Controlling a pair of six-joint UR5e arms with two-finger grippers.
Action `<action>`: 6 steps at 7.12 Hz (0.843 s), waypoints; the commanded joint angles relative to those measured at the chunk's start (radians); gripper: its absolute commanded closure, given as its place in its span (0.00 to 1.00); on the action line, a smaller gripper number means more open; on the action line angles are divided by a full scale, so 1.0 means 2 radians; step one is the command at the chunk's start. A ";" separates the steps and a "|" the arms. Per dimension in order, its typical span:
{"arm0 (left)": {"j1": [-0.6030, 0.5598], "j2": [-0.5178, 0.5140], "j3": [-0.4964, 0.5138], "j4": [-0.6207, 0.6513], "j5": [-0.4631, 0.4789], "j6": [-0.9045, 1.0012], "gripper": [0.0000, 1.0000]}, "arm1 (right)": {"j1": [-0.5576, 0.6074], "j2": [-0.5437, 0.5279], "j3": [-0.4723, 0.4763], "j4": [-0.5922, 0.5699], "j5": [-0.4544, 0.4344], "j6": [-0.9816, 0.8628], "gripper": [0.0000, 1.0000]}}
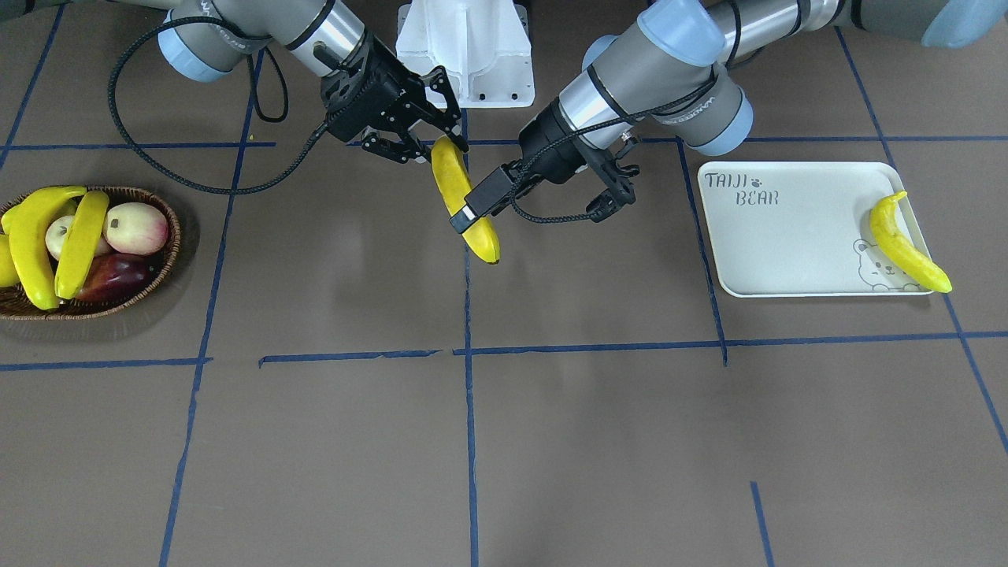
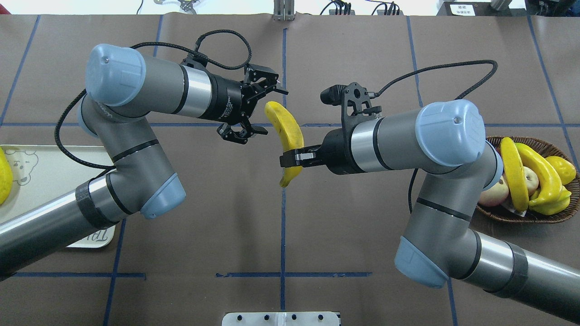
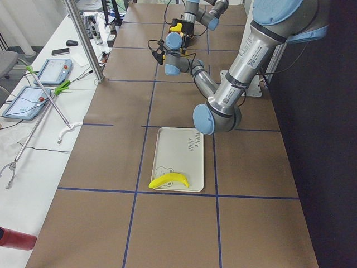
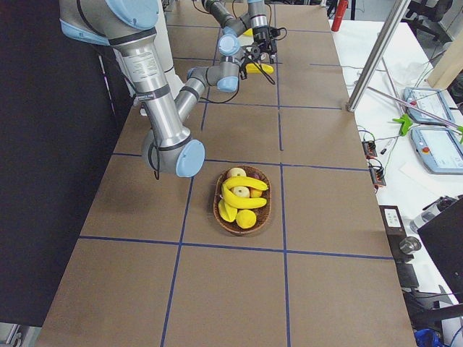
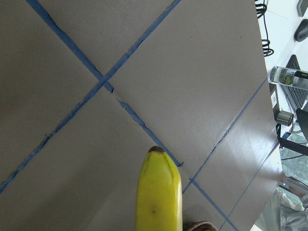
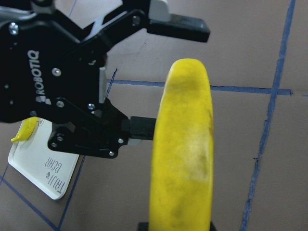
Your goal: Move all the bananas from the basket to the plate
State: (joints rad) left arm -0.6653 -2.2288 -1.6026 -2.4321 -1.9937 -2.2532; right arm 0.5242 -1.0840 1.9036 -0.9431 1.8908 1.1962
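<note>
Front view: one glossy banana [image 1: 906,244] lies along the cream plate's [image 1: 787,252] raised rim at one end of the table [image 1: 551,441]. I count two long curved bananas [image 1: 27,252] left in the woven wicker basket [image 1: 169,236] at the other end. Overhead, my right gripper [image 2: 294,158] is clamped on the third banana [image 2: 285,129] above mid-table, and the left gripper [image 2: 271,111] gapes wide around its tip; roughly halfway, I'd say. The right wrist view shows smooth, waxy yellow skin.

plate [image 1: 787,244]: 1 banana [image 1: 906,244] along outer edge | table [image 1: 591,299] toward plate: open
</note>
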 commanded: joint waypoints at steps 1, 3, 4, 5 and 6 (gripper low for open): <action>0.010 0.000 0.004 0.003 0.002 0.000 0.01 | -0.003 0.001 0.003 0.001 -0.001 0.002 1.00; 0.009 0.001 0.004 0.002 0.001 0.000 0.35 | -0.003 0.001 0.003 0.001 -0.001 0.002 1.00; 0.009 0.001 0.003 0.000 0.001 0.001 0.75 | -0.003 0.001 0.003 0.000 -0.001 0.002 1.00; 0.009 0.001 0.003 0.002 0.001 -0.001 0.95 | -0.003 0.001 0.003 0.000 -0.001 0.001 0.99; 0.008 0.002 0.002 0.002 0.001 -0.001 1.00 | -0.003 0.001 0.003 -0.001 -0.001 0.001 0.97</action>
State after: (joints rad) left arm -0.6475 -2.2257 -1.5971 -2.4289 -1.9923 -2.2542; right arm 0.5184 -1.0829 1.9098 -0.9435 1.8885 1.1986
